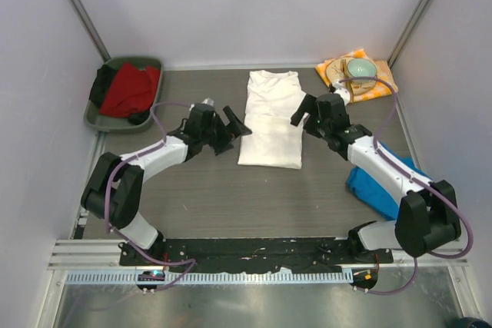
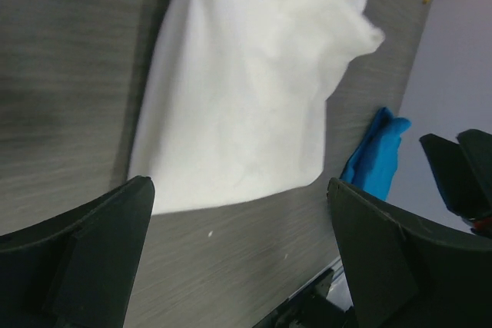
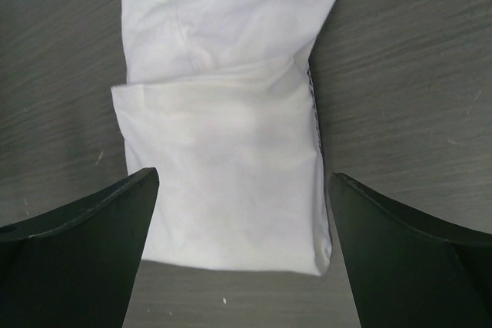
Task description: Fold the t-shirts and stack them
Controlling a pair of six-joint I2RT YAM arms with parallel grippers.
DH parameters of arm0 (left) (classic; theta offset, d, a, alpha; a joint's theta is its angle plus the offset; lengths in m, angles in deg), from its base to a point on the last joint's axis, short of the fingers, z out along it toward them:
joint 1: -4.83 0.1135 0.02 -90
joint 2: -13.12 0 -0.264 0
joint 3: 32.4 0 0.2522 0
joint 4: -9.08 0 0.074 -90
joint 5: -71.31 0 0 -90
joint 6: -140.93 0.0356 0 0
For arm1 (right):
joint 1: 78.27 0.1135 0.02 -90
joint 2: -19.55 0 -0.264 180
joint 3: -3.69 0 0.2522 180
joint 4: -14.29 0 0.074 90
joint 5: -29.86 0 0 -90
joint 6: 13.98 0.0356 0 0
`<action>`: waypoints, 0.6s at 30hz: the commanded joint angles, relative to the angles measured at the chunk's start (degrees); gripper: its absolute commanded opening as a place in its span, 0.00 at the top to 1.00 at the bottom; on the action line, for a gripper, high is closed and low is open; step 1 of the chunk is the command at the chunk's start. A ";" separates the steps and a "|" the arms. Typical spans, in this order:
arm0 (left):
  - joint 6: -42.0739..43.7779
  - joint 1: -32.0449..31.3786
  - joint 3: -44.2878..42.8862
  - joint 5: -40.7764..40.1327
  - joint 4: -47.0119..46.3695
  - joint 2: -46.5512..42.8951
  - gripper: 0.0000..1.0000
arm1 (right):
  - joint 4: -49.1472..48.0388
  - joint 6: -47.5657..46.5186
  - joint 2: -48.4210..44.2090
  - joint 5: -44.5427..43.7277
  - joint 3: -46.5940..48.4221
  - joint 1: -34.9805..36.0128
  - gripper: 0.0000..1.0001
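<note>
White t-shirt [image 1: 270,117], folded into a long narrow shape, lies flat in the middle of the bench [image 1: 192,197], w/ its neck at the far end. Blue t-shirt [image 1: 369,182] sits in a heap at the right edge, partly under the right arm. Left fingers [image 2: 84,259] & right fingers [image 3: 400,251] are spread wide, holding nothing, one pair by each side of the white shirt.

1. The folded t-shirt [image 1: 270,119] is laid at the table's [image 1: 231,205] middle.
2. The other t-shirt [image 1: 367,183] is bunched at the near right.
3. A tray [image 1: 134,60] holding clothes [image 1: 127,88] is set far left, a napkin [image 1: 382,86] far right.
</note>
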 commanded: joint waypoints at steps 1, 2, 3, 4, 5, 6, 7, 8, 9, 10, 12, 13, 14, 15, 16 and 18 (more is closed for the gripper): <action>-0.75 0.09 9.20 1.92 -3.23 -3.47 0.00 | 1.60 0.23 -5.77 2.25 -6.84 0.65 0.01; -0.84 0.00 11.66 2.27 -4.81 -3.82 0.00 | 1.60 0.41 -6.48 2.43 -7.89 0.82 0.02; -0.93 -0.18 12.72 3.06 -5.35 -3.74 0.00 | 1.25 0.58 -7.10 2.43 -9.99 1.00 0.02; -1.19 -0.18 13.69 3.59 -6.31 -3.56 0.00 | 0.55 0.84 -7.80 2.52 -11.06 1.17 0.03; -1.37 -0.18 15.53 3.77 -8.58 -3.13 0.01 | 0.19 0.85 -8.07 2.52 -12.03 1.09 0.03; -1.45 -0.18 16.16 3.85 -9.30 -2.77 0.01 | -0.16 0.85 -8.16 2.61 -13.34 1.09 0.04; -1.63 -0.18 16.68 4.73 -10.35 -2.25 0.01 | -0.42 0.93 -8.16 2.87 -13.88 1.09 0.04; -1.54 -0.27 16.69 5.17 -10.62 -1.81 0.02 | -0.34 0.93 -8.16 3.22 -14.23 1.17 0.04; -1.63 -0.27 16.78 5.35 -10.89 -1.02 0.02 | -0.34 0.93 -8.25 3.40 -14.75 1.17 0.05; -1.80 -0.27 16.95 5.70 -11.41 -0.58 0.02 | -0.51 0.93 -8.25 3.58 -15.02 1.17 0.05; -1.89 -0.27 16.95 5.70 -12.29 0.39 0.02 | -0.25 0.76 -8.43 3.58 -15.46 1.17 0.05; -1.89 -0.18 16.87 5.79 -12.82 0.83 0.02 | -0.16 0.67 -8.51 3.40 -15.55 1.17 0.05; -1.98 -0.27 16.78 5.96 -12.91 1.18 0.02 | 0.01 0.58 -8.60 3.23 -15.55 1.17 0.05; -2.07 -0.27 16.78 6.05 -13.00 1.97 0.03 | 0.10 0.58 -8.78 3.23 -15.90 1.17 0.05; -2.24 -0.27 16.78 6.31 -13.69 2.32 0.06 | 0.28 0.50 -8.78 2.96 -15.99 1.17 0.05; -2.51 -0.27 16.69 6.32 -13.88 3.03 0.10 | 0.28 0.50 -8.86 2.79 -16.25 1.17 0.06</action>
